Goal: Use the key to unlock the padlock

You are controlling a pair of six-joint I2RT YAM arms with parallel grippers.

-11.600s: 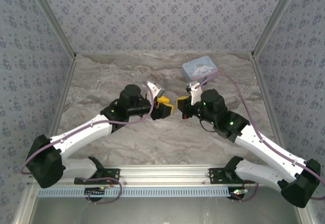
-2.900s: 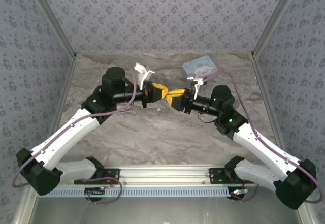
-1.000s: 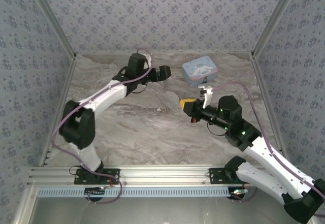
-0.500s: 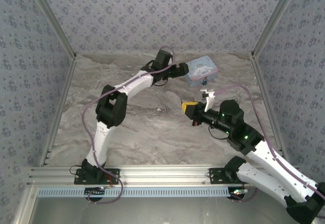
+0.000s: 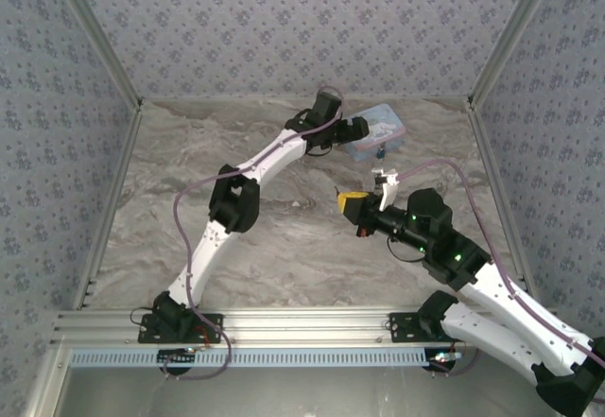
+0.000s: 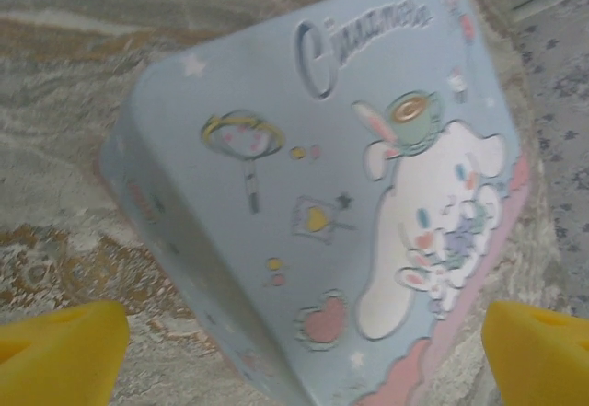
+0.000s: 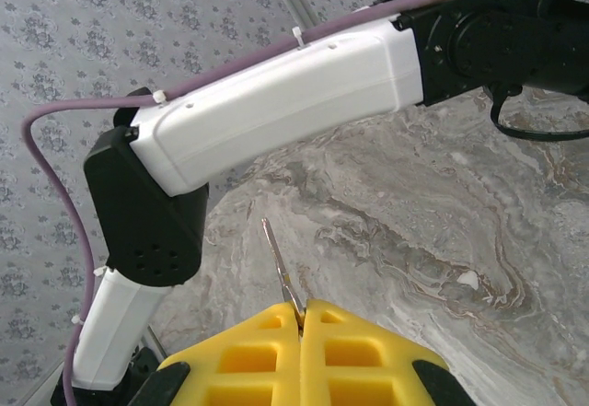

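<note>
Within right tool, key pinched

1. The table has a flat top with a grey-and-beige marble look, swirly veins all over. Up close there are some brownish streaks in it too.
2. It's boxed in by patterned walls at the back and on both sides, and a metal rail runs along the near edge.
3. A light blue tin sits on it, flat and lid up, far right and close to the back wall, turned at an angle to it. The lid has a white long-eared cartoon character, hearts, stars and a pink strip along one edge.
4. There's also a tiny white speck on the marble around the middle, well apart from the tin. No idea what it is.
</note>
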